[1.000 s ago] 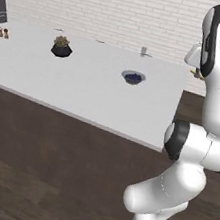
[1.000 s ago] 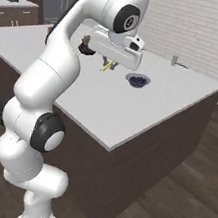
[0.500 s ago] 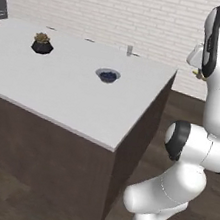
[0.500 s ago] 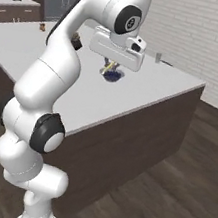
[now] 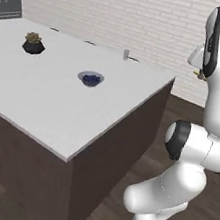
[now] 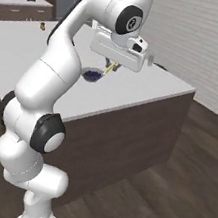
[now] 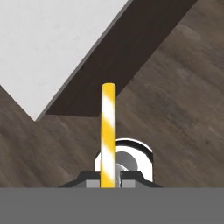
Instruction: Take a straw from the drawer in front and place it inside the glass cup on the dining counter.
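My gripper (image 7: 108, 178) is shut on the straw (image 7: 108, 127), a yellow-and-white striped stick that points away from the hand over the dark floor. From the right base, the gripper (image 6: 109, 71) hangs high beside the dining counter (image 6: 134, 92), the straw (image 6: 109, 69) slanting down from it. The glass cup (image 5: 125, 54) stands near the far edge of the dining counter (image 5: 55, 113); the small glass cup (image 6: 151, 61) also peeks out beside my hand. The drawer is in the back kitchen cabinet, beyond the counter.
A grey bowl of blue things (image 5: 91, 78) sits mid-counter, with a small potted plant (image 5: 34, 43) further left. The counter's near corner (image 7: 37, 117) lies below the hand, and dark wood floor (image 6: 169, 182) stretches to the right. A brick wall runs behind.
The whole picture has shifted: the base has driven along the counter, so its corner is closer and the bowl and cup sit further left. The hand still holds the straw in the same pose.
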Controlling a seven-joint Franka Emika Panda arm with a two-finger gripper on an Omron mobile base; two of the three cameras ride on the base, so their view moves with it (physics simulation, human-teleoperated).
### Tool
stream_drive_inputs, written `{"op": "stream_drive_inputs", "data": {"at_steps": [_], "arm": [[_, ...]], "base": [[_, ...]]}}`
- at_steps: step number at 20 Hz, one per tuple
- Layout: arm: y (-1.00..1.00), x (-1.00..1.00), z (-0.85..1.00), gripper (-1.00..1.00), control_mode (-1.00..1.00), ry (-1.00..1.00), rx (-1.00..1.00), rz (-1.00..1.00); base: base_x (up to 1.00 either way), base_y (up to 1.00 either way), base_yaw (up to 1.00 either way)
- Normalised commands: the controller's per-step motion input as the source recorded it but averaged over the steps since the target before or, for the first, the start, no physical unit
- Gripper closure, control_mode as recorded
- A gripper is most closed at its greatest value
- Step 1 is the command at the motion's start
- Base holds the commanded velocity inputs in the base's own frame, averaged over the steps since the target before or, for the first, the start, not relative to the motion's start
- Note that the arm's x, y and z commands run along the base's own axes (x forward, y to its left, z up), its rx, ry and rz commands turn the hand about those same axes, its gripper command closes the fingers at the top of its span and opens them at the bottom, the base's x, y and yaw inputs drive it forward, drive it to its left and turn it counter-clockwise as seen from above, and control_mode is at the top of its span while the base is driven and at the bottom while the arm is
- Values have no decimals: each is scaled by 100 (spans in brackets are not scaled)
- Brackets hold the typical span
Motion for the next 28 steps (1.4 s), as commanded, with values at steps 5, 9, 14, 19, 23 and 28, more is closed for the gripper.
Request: {"op": "stream_drive_inputs", "data": {"at_steps": [5,9,14,19,23,28], "arm": [[0,0,0,100,100,0,0,0],[0,0,0,100,100,0,0,0],[0,0,0,100,100,0,0,0],[0,0,0,100,100,0,0,0],[0,0,0,100,100,0,0,0],[0,0,0,100,100,0,0,0]], "base": [[40,-100,29],[46,-100,30],[46,-100,31],[51,-100,31],[49,-100,30],[34,-100,28]]}}
